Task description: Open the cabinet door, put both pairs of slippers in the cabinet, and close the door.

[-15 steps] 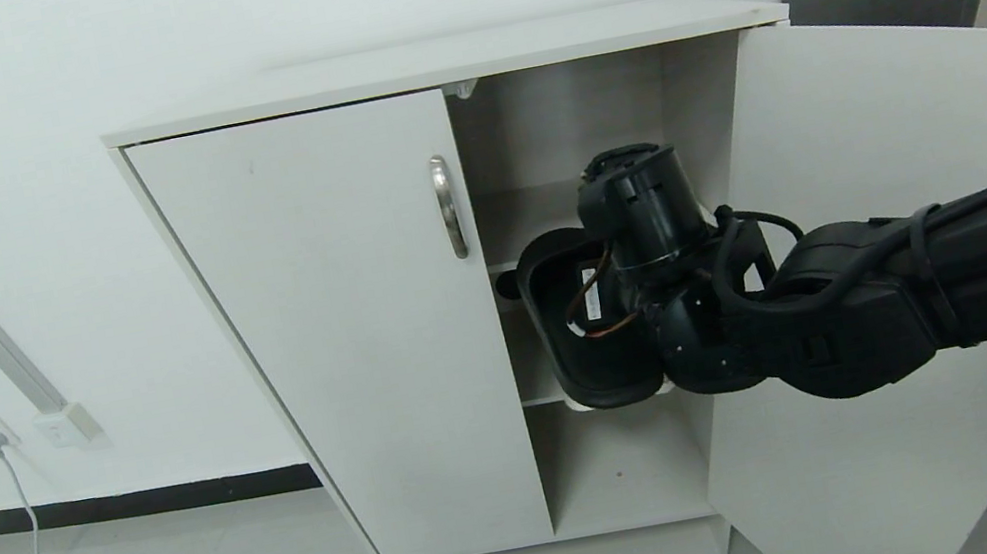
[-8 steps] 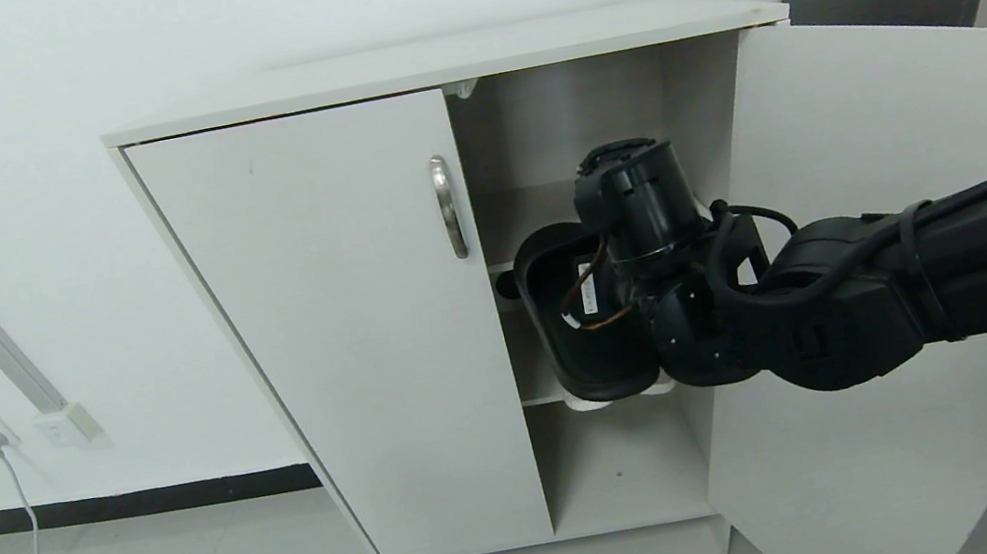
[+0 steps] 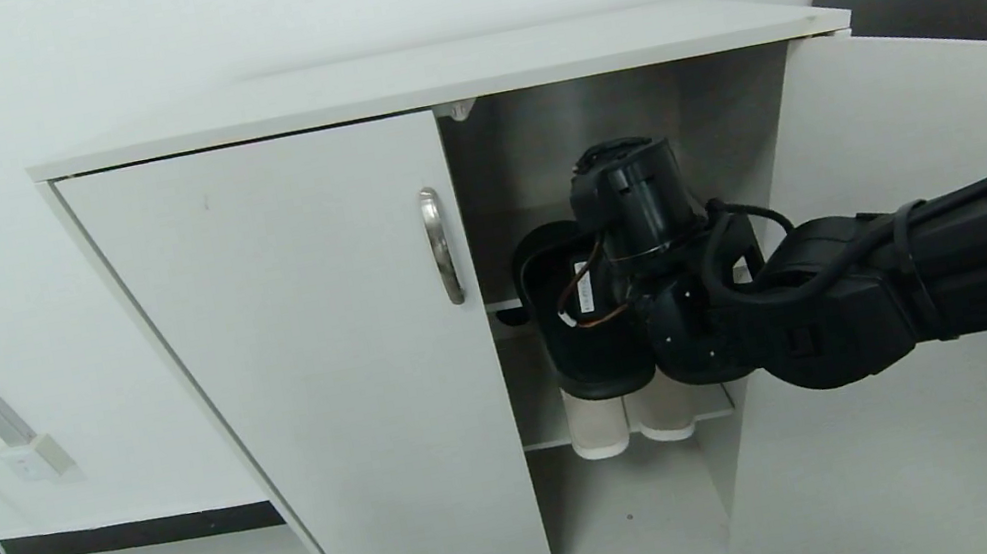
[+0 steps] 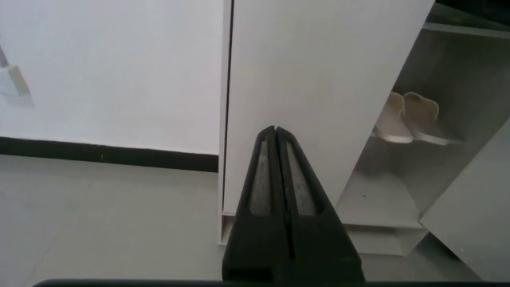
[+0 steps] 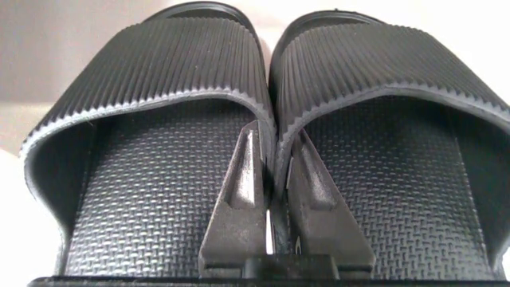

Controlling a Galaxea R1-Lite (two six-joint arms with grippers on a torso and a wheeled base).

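On the head view I saw the cabinet (image 3: 294,353) with its right door (image 3: 897,145) open. The black slippers (image 3: 588,341) were held inside, just above the white slippers (image 3: 599,426) lying on a shelf.

On the left wrist view, my left end effector (image 4: 275,171) was closed on nothing, outside the cabinet.

On the right wrist view, my right end effector (image 5: 275,151) pinched the black slippers' inner walls together.

Black slippers (image 3: 588,341) half behind arm (image 3: 867,323), white slippers (image 3: 597,428) mostly hidden — door (image 3: 916,141) cropped
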